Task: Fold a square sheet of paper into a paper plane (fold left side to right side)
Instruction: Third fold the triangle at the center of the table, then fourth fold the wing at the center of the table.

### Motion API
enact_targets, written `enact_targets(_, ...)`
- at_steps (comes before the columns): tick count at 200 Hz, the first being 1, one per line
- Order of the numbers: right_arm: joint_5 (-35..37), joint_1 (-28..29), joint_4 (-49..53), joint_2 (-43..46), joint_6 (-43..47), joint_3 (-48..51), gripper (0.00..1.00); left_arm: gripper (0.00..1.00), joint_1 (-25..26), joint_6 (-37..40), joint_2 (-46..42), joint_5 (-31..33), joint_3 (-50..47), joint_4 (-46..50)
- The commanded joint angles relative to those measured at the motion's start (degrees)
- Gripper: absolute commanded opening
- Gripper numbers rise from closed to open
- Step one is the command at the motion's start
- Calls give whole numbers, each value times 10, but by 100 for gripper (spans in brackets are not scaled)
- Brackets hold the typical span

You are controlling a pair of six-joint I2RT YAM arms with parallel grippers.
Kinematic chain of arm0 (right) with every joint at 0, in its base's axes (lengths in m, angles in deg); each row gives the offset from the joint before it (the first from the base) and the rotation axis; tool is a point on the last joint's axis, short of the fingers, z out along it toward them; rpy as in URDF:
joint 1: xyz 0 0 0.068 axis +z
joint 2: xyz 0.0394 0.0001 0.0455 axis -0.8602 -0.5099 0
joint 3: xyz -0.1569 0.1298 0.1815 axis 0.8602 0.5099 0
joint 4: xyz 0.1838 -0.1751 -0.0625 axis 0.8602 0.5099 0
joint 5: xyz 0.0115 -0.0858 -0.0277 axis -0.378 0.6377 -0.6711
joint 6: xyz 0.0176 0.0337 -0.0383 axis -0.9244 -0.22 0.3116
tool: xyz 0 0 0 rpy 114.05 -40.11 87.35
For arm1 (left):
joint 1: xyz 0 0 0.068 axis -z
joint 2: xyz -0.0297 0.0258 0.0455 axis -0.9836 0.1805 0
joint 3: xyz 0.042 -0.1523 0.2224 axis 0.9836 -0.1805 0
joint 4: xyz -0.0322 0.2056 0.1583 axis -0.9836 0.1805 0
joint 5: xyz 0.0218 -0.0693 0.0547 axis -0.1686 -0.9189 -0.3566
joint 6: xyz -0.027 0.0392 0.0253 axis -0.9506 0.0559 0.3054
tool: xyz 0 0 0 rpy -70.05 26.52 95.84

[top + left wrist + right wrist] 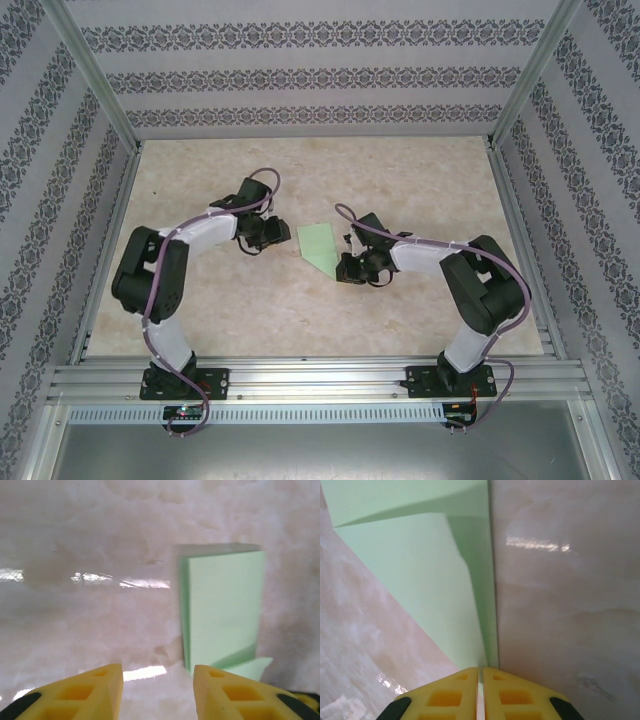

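Sheet of paper (320, 245) folded on counter (400, 180) | right jaws together, apparently pinching its tip as anchor | left jaws spread, clear

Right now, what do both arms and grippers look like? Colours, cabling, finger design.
Both alike. The left arm and right arm have white link shells with black joint housings, on black bases. A purple cable runs along each. The left gripper and right gripper carry yellow wedge-shaped fingers with moulded rectangular pockets and black patches further back.
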Motion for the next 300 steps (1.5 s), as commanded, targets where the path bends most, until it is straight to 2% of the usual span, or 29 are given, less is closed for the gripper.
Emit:
enact_targets(1,48,0,12,43,14,-4,15,52,-3,-1,-60,15,-32,1)
enact_targets(40,75,-18,9,93,46,-5,25,72,-2,-41,-142,19,-120,-47)
enact_targets(63,77,-32,3,112,61,-6,28,78,0,-61,-162,0,-164,-81)
enact_targets(109,-5,-35,-44,98,78,-4,31,78,19,-105,-134,-52,-213,-162)
enact_targets(135,-15,-35,-69,81,85,4,35,77,38,-128,-96,-68,-218,-205)
enact_targets(169,-30,-30,-71,42,92,-18,39,75,55,-123,-36,-73,-183,-201)
enact_targets(203,-57,-28,-91,-4,91,-34,39,74,65,-130,-11,-76,-168,-213)
enact_targets(230,-69,-27,-100,-35,91,-53,34,74,68,-126,-2,-78,-157,-204)
enact_targets(300,-72,-40,-96,-57,93,-61,4,73,83,-124,3,-82,-132,-195)
